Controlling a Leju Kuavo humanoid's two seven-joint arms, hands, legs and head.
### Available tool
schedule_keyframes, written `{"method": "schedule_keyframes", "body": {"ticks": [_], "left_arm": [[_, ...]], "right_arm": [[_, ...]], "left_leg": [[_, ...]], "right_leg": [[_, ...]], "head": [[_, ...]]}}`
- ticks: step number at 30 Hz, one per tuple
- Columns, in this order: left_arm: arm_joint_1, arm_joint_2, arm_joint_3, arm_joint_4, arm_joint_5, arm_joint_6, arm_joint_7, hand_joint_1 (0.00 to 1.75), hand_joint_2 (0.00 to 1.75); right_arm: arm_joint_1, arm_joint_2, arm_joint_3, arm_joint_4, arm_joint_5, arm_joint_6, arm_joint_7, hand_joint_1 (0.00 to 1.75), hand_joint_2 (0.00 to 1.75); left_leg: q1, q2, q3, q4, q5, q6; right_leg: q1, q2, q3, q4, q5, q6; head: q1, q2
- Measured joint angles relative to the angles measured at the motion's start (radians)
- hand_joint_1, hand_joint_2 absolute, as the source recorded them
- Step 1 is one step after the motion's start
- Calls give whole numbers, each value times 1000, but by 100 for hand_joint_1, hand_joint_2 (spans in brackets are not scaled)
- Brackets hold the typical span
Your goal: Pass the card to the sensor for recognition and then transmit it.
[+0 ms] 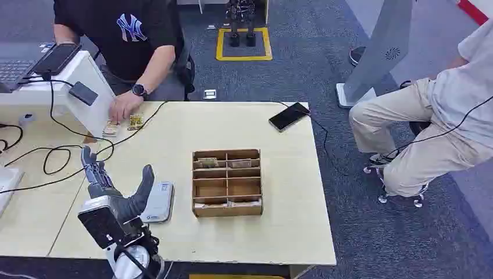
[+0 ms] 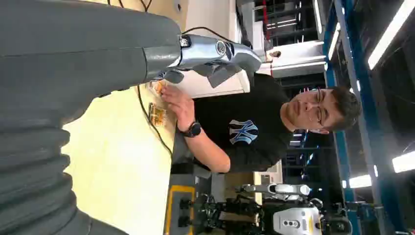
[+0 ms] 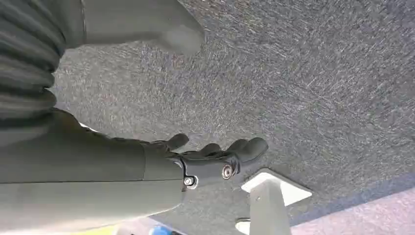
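Note:
Two cards (image 1: pixel 123 124) lie at the table's far left edge, under the hand (image 1: pixel 124 107) of a person in a black shirt; in the left wrist view the cards (image 2: pixel 157 112) lie beside that hand. My left hand (image 1: pixel 114 185) is raised over the near left part of the table, fingers spread, holding nothing, next to a flat grey sensor (image 1: pixel 157 201). In the right wrist view my right hand (image 3: pixel 210 159) hangs over the carpet, fingers loosely apart and empty.
A brown cardboard sorting box (image 1: pixel 227 181) with several compartments stands mid-table. A black phone (image 1: pixel 289 116) lies at the far right edge with a cable. Black cables (image 1: pixel 55 152) loop on the left beside a white stand (image 1: pixel 81 87). A second person (image 1: pixel 442 116) sits at right.

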Motion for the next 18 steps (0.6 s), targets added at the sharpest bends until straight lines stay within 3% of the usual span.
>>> {"method": "schedule_keyframes", "body": {"ticks": [18], "left_arm": [[-1, 0, 0, 0, 0, 0, 3, 0, 175]], "right_arm": [[0, 0, 0, 0, 3, 0, -4, 0, 175]], "left_leg": [[0, 0, 0, 0, 0, 0]], "right_leg": [[0, 0, 0, 0, 0, 0]], "head": [[0, 0]]}}
